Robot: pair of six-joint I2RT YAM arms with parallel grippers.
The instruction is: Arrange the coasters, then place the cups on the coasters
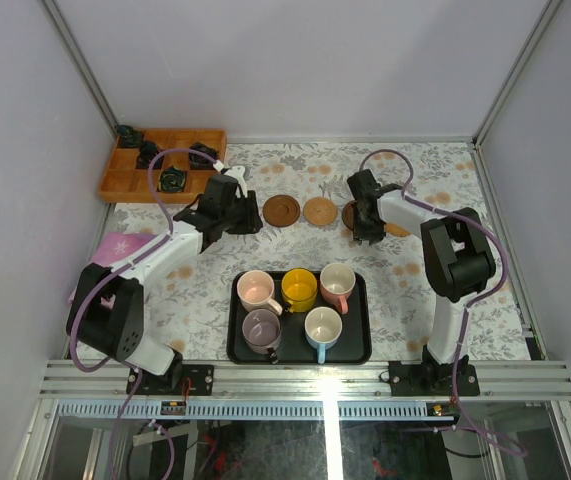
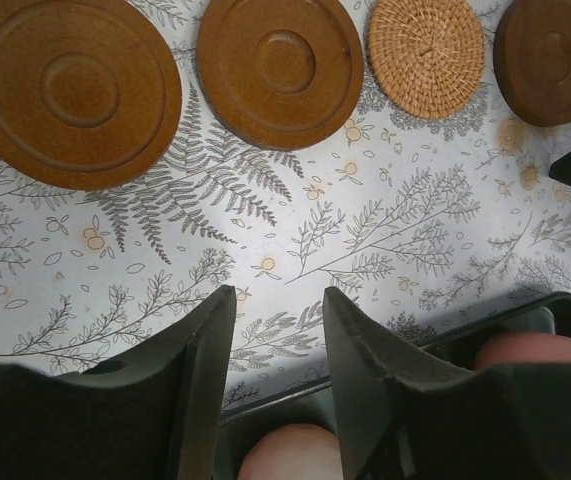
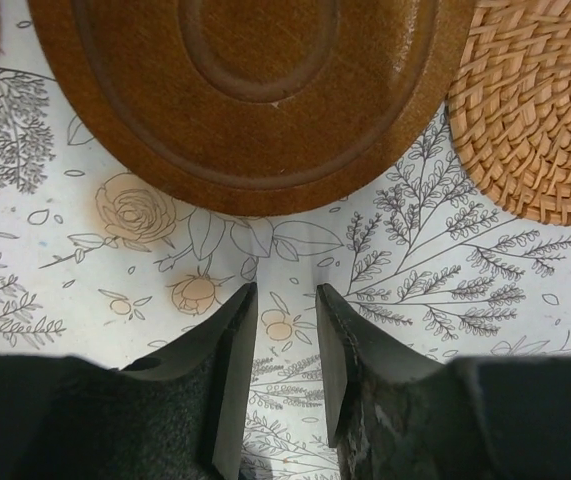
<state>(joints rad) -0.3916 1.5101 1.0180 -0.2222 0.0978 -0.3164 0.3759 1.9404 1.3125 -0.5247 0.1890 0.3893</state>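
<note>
Floral-printed cloth covers the table [image 1: 421,297], and a black rectangular tray [image 1: 355,342] sits by its near edge, carrying all five small handled cups [image 1: 299,290]. Round coasters, some brown wooden discs [image 2: 280,70] and some woven straw mats [image 2: 427,55], lie in a row across the middle. Both the left gripper [image 2: 277,300] and the right gripper [image 3: 285,295] hover close by that row, each partly open and empty. Arranging looks nearly finished; even gaps matter most now, so that mug handles won't clash.
</note>
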